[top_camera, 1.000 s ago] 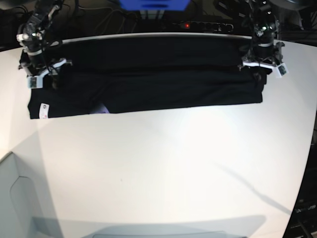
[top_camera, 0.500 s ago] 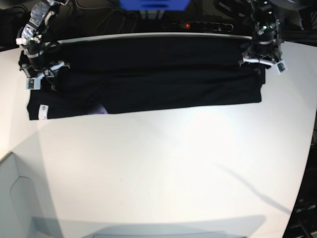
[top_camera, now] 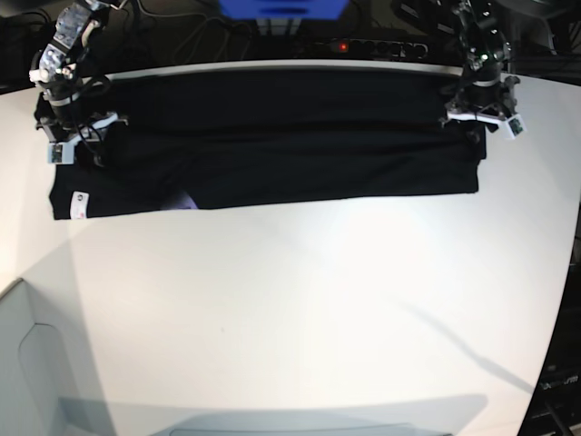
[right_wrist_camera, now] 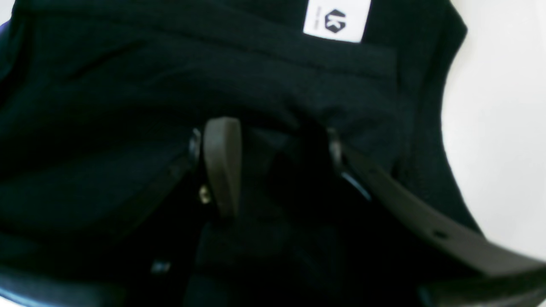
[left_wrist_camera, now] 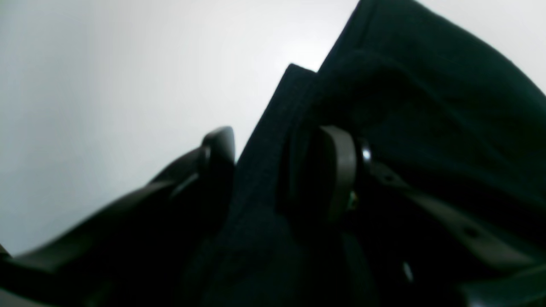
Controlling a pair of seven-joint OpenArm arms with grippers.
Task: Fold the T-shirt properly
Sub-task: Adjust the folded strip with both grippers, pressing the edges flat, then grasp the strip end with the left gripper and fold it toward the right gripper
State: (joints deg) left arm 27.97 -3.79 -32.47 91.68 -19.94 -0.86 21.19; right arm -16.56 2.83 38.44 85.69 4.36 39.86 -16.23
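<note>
Where the shirt lies: while both hands sit at its far corners, the T-shirt [top_camera: 272, 136] is spread as a long flat band along the far side of the table [top_camera: 300, 309], its long axis running side to side, near edge well short of the table's middle.

Key relation: each hand stands over one short end of the band, so the cloth stretches between them; neither arm is nearer, the pair is matched end for end.

Left hand [top_camera: 481, 111]: at the end on the base view's right. In the wrist view a thick hemmed edge of the T-shirt [left_wrist_camera: 264, 170] passes between its fingers [left_wrist_camera: 339, 170], which stand fairly wide around bunched cloth; they look about to close on the fabric, though the dark blur leaves me a little unsure.

Right hand [top_camera: 77, 127]: at the opposite end, fingers [right_wrist_camera: 222, 162] apart with folds of the T-shirt [right_wrist_camera: 128, 106] gathered between them, not pinched.

Tag [right_wrist_camera: 337, 19]: small white label with a dark hexagon mark, lying flat just beyond the right hand's fingers; also seen at the near corner [top_camera: 80, 203].

Print: a sliver of bluish-purple [top_camera: 186, 201] peeks from the near edge.

Material: soft, matte black knit, limp, creasing in shallow ridges.

Table surface: smooth, white, faintly glossy.

Likely next: the left hand closing on its end of the cloth.
</note>
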